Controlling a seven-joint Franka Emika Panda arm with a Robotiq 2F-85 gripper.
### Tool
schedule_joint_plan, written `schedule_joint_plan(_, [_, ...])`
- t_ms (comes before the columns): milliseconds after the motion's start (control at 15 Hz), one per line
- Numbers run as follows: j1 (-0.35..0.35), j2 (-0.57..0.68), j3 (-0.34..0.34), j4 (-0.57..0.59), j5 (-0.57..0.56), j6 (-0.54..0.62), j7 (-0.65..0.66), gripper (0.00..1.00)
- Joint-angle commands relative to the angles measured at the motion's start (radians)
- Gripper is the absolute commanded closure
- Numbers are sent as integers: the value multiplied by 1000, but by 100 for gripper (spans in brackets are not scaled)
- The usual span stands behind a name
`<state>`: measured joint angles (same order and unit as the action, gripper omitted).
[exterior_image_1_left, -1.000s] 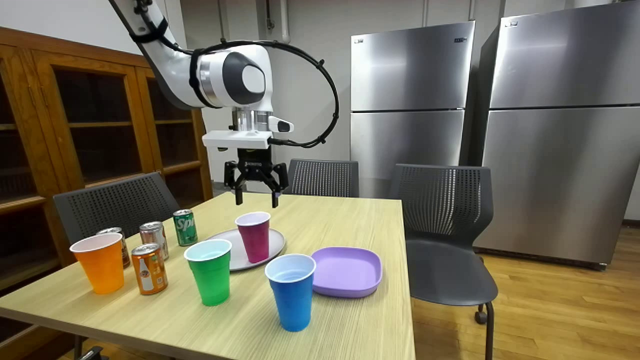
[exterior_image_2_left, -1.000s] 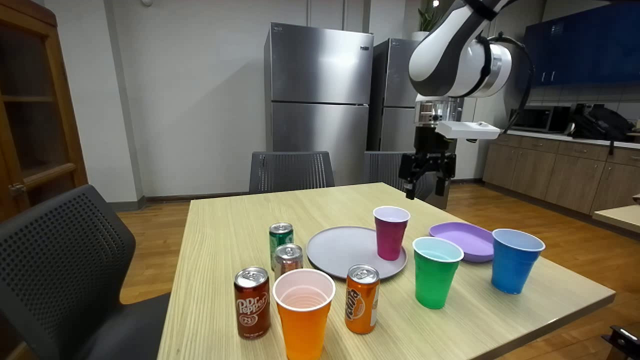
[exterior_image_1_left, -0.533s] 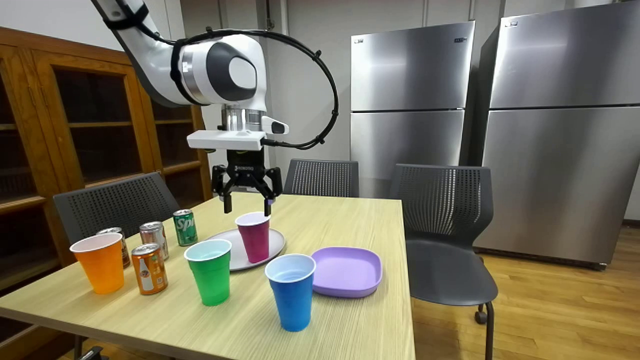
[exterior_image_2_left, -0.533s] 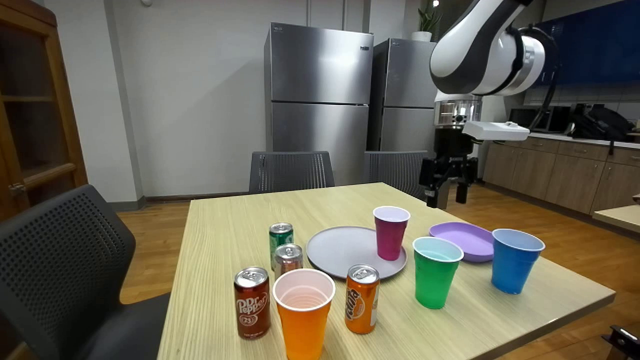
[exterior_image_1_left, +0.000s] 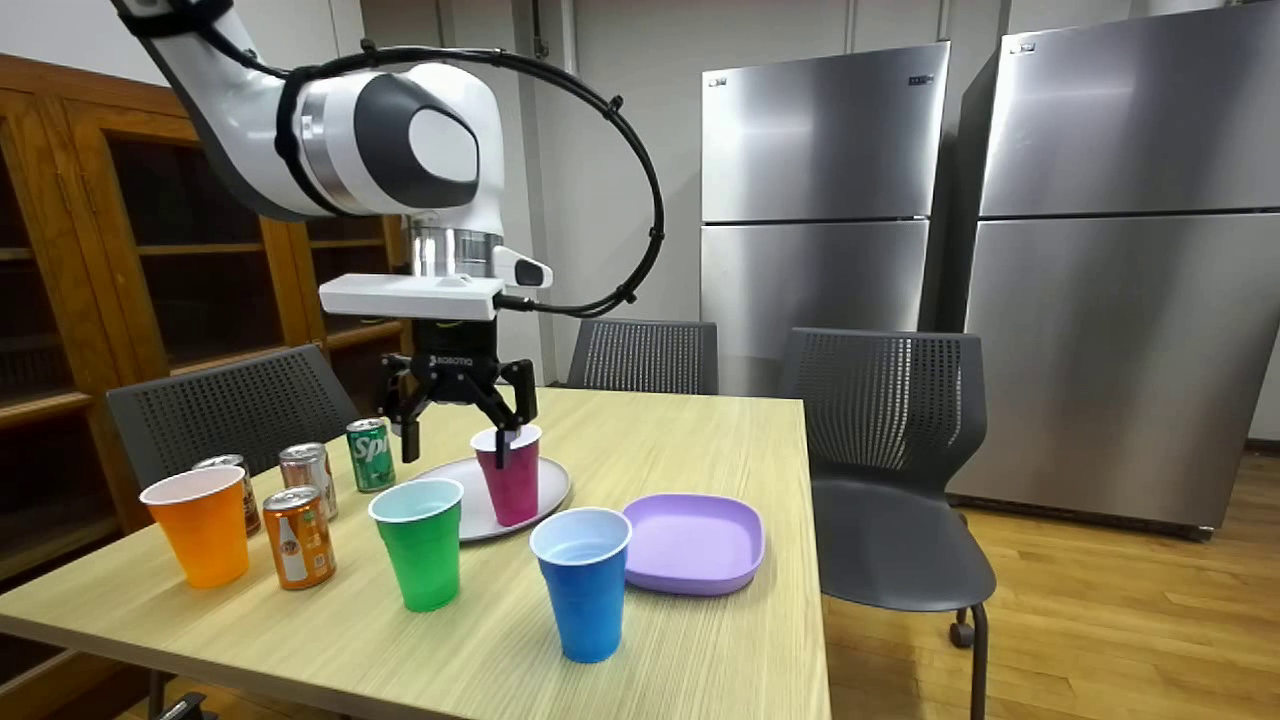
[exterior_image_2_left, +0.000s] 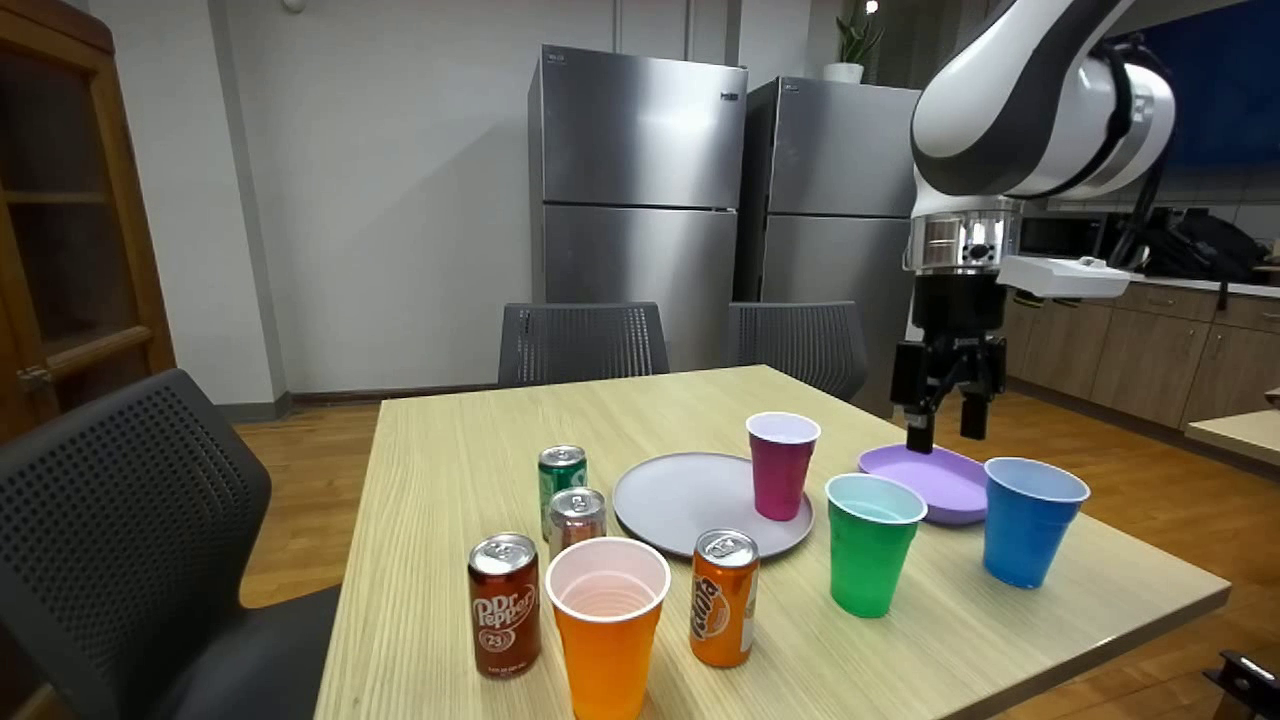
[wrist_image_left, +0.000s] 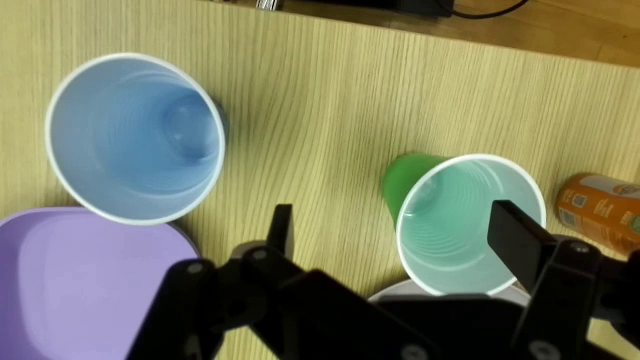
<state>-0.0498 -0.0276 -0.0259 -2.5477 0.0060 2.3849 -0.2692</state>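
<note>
My gripper (exterior_image_1_left: 456, 449) is open and empty, pointing down above the table; it also shows in an exterior view (exterior_image_2_left: 946, 432) and the wrist view (wrist_image_left: 395, 222). It is nearest the upright green cup (exterior_image_1_left: 425, 560). In the wrist view one finger overlaps the green cup's opening (wrist_image_left: 450, 215); the other is over bare wood. I see no contact. A blue cup (wrist_image_left: 135, 140) and a purple plate (wrist_image_left: 95, 285) lie to the left there. A magenta cup (exterior_image_2_left: 782, 475) stands on a grey plate (exterior_image_2_left: 680, 500); the magenta cup is hidden in the wrist view.
An orange cup (exterior_image_2_left: 607, 650) stands near an orange can (exterior_image_2_left: 725, 605), a Dr Pepper can (exterior_image_2_left: 505, 610), a silver-topped can (exterior_image_2_left: 577, 520) and a Sprite can (exterior_image_1_left: 371, 458). Chairs (exterior_image_1_left: 880, 400) stand round the table (exterior_image_1_left: 680, 430). A wooden cabinet (exterior_image_1_left: 190, 230) and refrigerators (exterior_image_1_left: 820, 180) stand behind.
The gripper has moved level toward the green cup: leftward in an exterior view, rightward in an exterior view. It stays open. The cups, cans and plates have not moved.
</note>
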Motion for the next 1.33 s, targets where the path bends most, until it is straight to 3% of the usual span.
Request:
schedule_joint_plan(0, [5, -63, -8, -80, -18, 19, -26, 0])
schedule_joint_plan(1267, [28, -11, -1, -70, -4, 4, 0, 0])
